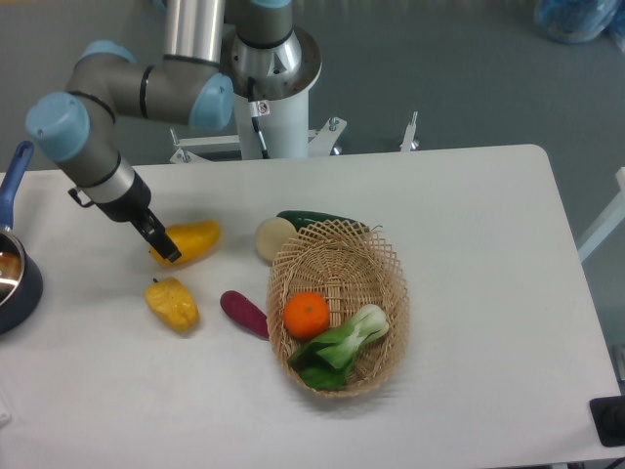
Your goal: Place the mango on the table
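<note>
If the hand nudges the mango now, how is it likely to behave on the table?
The mango looks smooth and oval, so it may rock or roll slightly sideways on the flat table. Its glossy skin probably makes it slippery for the hand. It seems solid, not floppy.

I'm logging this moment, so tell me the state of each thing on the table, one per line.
gripper: at the mango's left end; open or shut, cannot tell
mango: lying on the table
yellow bell pepper: on its side
eggplant: lying beside the basket
wicker basket: upright, holds orange and bok choy
cucumber: lying behind the basket
pot: upright, partly out of frame
</note>
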### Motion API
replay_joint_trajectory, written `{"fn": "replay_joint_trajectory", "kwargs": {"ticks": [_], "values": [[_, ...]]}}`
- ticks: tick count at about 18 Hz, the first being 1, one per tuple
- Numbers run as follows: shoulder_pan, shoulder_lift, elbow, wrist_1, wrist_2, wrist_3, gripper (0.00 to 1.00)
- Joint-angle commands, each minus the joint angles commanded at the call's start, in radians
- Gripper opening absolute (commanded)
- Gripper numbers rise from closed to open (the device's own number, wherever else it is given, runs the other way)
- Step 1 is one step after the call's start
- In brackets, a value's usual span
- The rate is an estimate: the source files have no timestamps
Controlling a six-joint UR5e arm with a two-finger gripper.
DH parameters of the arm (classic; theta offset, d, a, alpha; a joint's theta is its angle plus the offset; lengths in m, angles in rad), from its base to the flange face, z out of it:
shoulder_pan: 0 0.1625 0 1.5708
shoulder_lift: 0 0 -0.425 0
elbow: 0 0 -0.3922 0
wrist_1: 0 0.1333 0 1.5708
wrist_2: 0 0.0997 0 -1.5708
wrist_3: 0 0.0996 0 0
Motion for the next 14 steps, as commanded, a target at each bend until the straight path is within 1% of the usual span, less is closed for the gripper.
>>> {"fn": "replay_joint_trajectory", "kwargs": {"ticks": [2,5,6,8,11,13,14], "values": [[0.019,0.035,-0.003,-0.006,0.012,-0.008,1.00],[0.115,0.066,-0.005,0.002,0.009,-0.072,1.00],[0.164,0.075,-0.005,0.003,0.002,-0.093,1.00],[0.268,0.085,-0.003,0.009,-0.006,-0.094,1.00],[0.408,0.085,0.009,0.009,-0.044,-0.085,1.00],[0.507,0.080,0.014,0.009,-0.096,-0.045,1.00],[0.557,0.079,0.018,0.009,-0.129,0.002,1.00]]}}
